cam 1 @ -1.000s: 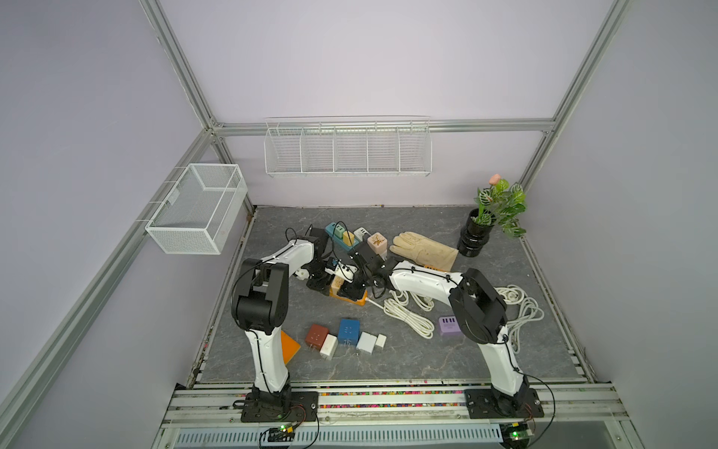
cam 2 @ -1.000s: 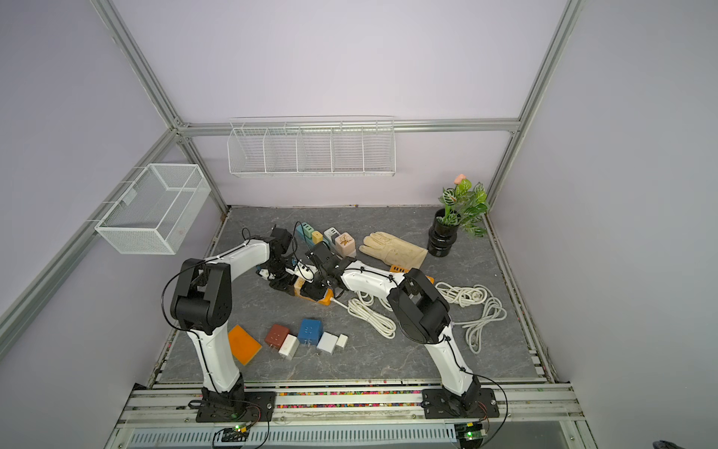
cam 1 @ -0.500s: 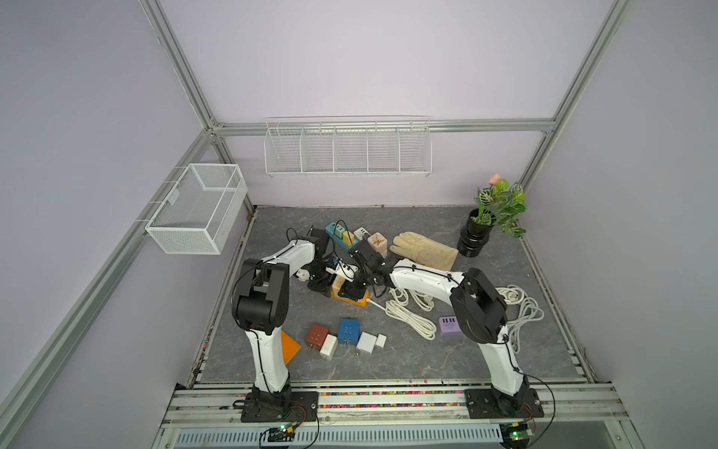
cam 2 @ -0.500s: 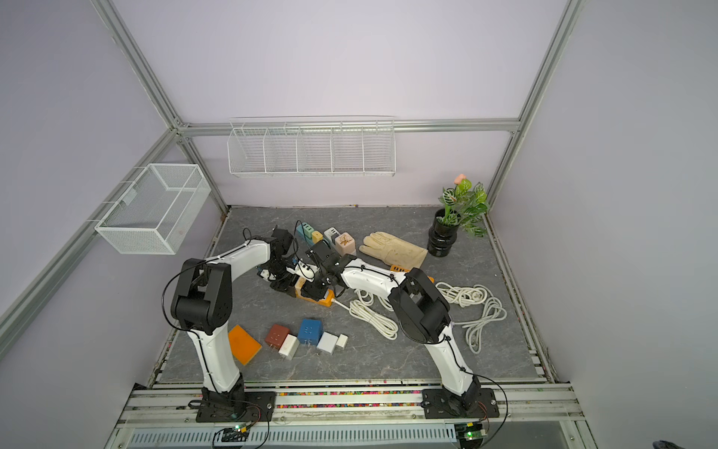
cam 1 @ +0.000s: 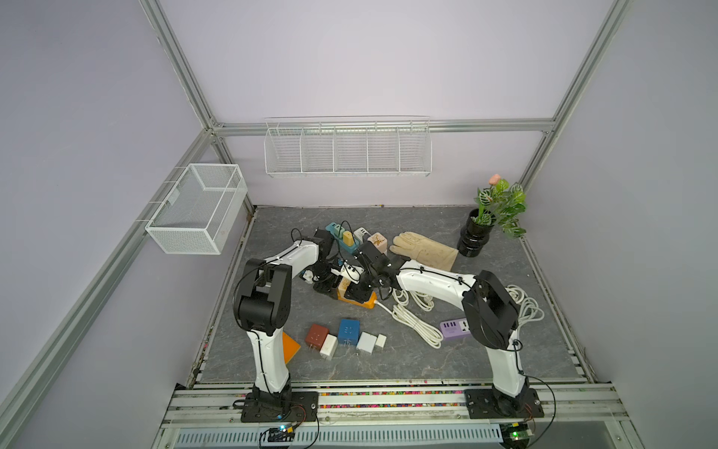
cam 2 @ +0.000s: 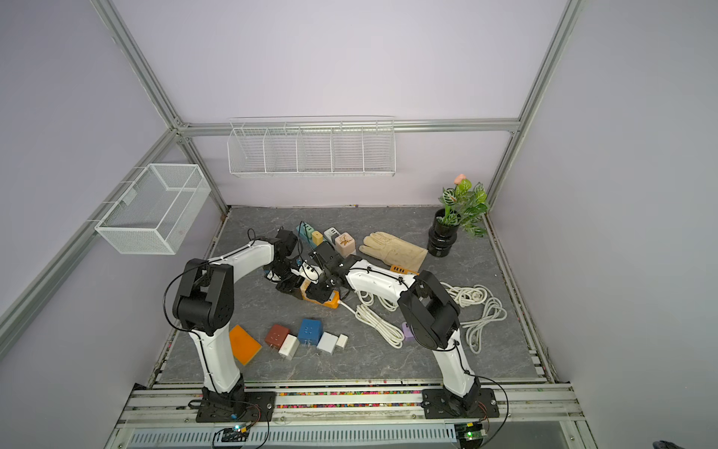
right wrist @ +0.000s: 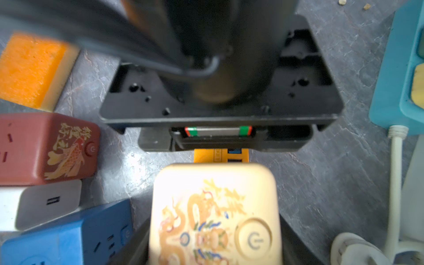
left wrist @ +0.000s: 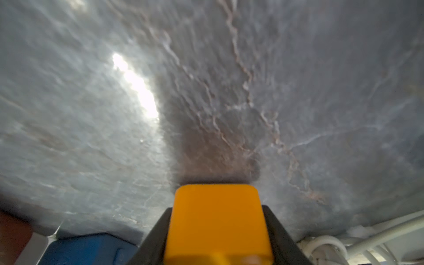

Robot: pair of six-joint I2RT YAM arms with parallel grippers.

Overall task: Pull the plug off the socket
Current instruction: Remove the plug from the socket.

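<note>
While left gripper (left wrist: 218,207) clamps the orange strip (left wrist: 216,234), right gripper (right wrist: 214,241) clamps the cream plug (right wrist: 213,202) atop it. Pull should go perpendicular to strip.

Teal strip (cam 1: 334,228), white cord (cam 1: 412,317) and blue cube (cam 1: 348,330) hem the orange socket (cam 1: 366,303); table (cam 1: 427,365) along the front holds a sponge and cubes.

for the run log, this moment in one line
left gripper: shut on orange socket strip | right gripper: shut on cream plug | plug: seated or freed, unclear
</note>
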